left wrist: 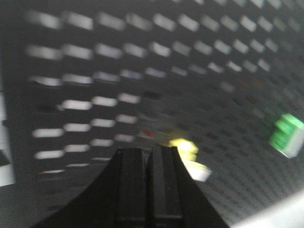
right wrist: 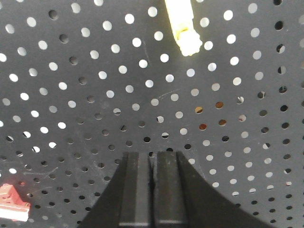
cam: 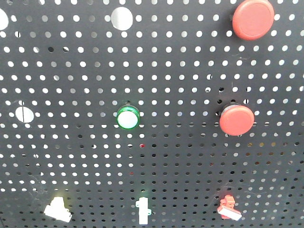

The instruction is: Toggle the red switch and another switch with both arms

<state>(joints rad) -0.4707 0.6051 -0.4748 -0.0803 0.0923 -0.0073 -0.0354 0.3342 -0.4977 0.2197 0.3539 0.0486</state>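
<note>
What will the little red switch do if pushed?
The red switch looks like hard plastic, so it probably won't bend. It's mounted on the pegboard, so it likely flips in place, not rolls. Small, so a gentle push may do.

Heavy motion blur over the pale yellow switch in the left wrist view; red switch half off the left edge of the right wrist view.

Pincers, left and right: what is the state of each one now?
Left pincer: closed, holding nothing.
Right pincer: closed, holding nothing.
</note>
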